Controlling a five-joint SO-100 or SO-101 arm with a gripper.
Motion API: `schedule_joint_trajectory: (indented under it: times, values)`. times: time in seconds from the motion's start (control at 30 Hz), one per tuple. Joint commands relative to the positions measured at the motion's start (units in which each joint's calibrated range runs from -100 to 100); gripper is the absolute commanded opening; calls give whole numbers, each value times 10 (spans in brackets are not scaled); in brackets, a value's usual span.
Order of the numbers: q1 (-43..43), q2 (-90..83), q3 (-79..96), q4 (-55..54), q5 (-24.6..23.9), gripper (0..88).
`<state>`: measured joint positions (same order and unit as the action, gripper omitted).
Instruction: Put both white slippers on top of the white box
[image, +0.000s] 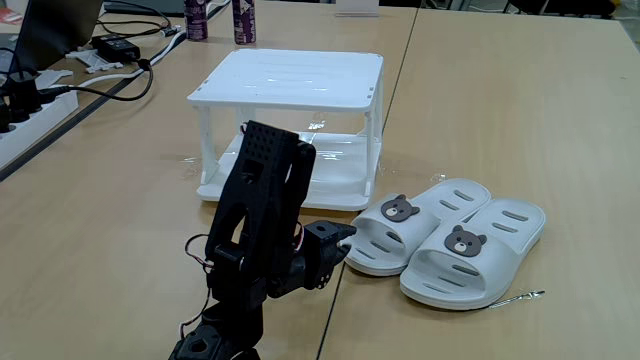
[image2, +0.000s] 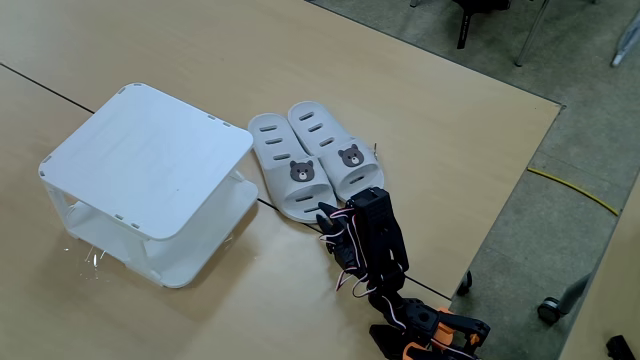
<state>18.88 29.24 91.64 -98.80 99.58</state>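
**Arm folded beside the slippers, box top bare**

Nearest you in a fixed view is the black arm, folded low on the wooden table, its upper link raised and tilted. Its gripper reaches right toward the slippers and sits just beside the toe of the left one; from this angle the fingers are dark and bunched, so you cannot tell whether they are parted or closed, and nothing seems to be held.

Just right of the gripper lie the two slippers, the left slipper and the right slipper, side by side and touching, soles down on the table, each with its bear badge toward the toe. A thin metal pin lies near the right slipper's toe.

Farther back and to the left stands the box, upright, its flat top carrying nothing. In the fixed view from above, the box sits left of the pair, near but apart.

Cables and a power strip lie at the far left.
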Motion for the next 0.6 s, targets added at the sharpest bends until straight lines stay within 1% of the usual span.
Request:
schedule_joint_trajectory:
  times: [0.0, 0.23, 0.43, 0.57]
  values:
    - [5, -7, 6, -7, 4, 223]
    - [6, -8, -87, -7, 4, 223]
    - [7, -46, -84, -2, 4, 223]
    - [6, -82, 1, -5, 4, 223]
